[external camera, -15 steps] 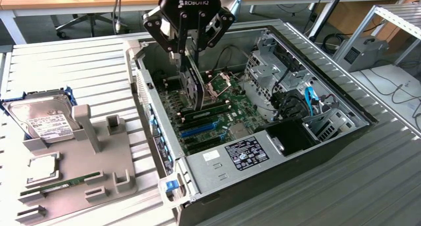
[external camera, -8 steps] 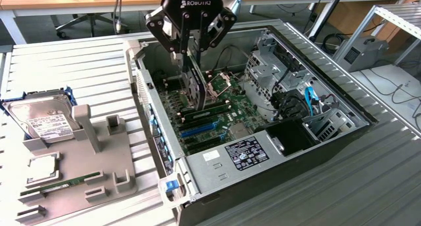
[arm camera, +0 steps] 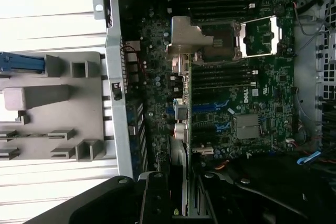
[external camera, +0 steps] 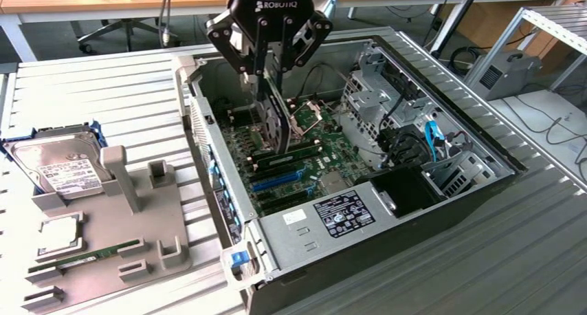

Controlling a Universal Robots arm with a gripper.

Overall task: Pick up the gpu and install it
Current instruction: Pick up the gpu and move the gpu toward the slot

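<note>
- Plainly, the open computer case (external camera: 275, 250) lies on its side, its motherboard (external camera: 321, 165) facing up.
- On the exterior view's left, a grey holder (external camera: 110, 225) carries a hard drive (external camera: 60, 167) and a memory stick (external camera: 87, 256).
- The gripper (external camera: 266, 78) hangs over the case, its jaws partly closed, pinching the gpu (external camera: 273, 119).
- The gpu stands on edge just above the motherboard's slots.

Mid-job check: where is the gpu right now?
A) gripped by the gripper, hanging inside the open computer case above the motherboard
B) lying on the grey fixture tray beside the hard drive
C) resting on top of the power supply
A: the gripper clamps the gpu edge-on, and it hangs down into the computer case over the motherboard.
</note>
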